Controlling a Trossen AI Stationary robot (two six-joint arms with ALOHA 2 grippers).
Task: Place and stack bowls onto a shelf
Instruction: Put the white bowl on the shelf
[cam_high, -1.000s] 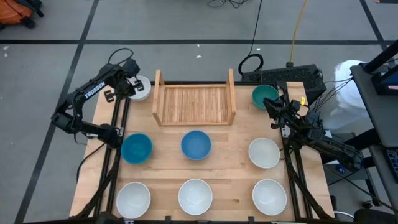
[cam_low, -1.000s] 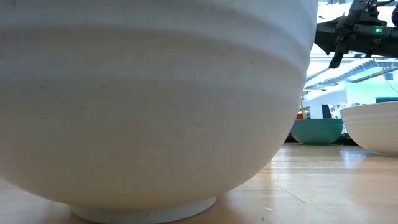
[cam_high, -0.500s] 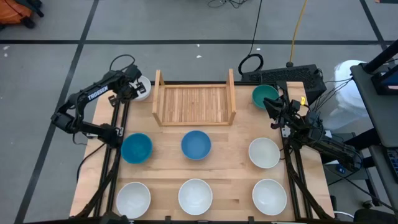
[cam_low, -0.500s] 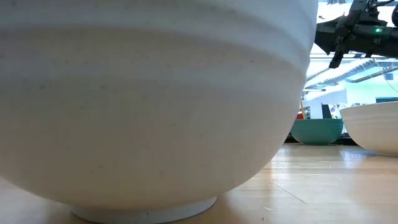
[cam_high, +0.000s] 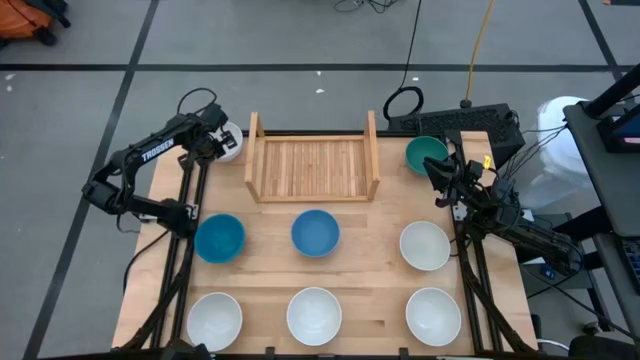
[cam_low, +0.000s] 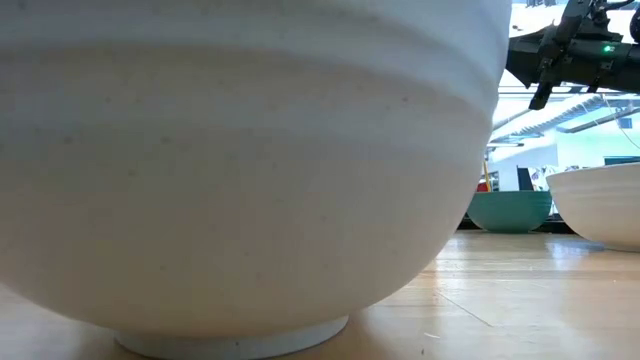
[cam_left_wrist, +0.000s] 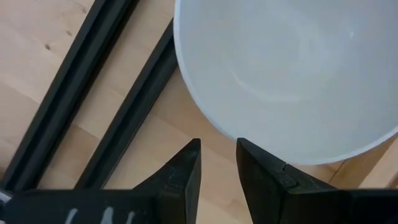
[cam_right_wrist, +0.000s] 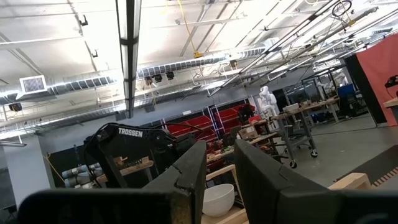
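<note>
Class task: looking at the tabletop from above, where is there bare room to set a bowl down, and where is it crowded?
The shelf is bare between its side boards. Bare wood also runs between the blue bowls and the front row of white bowls. It is crowded at the far corners: the left gripper by a white bowl, the right gripper by the green bowl.

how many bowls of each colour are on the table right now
small round white bowls: 5, at
small round bright blue bowls: 2, at
small round dark green bowl: 1, at
total in view: 8
</note>
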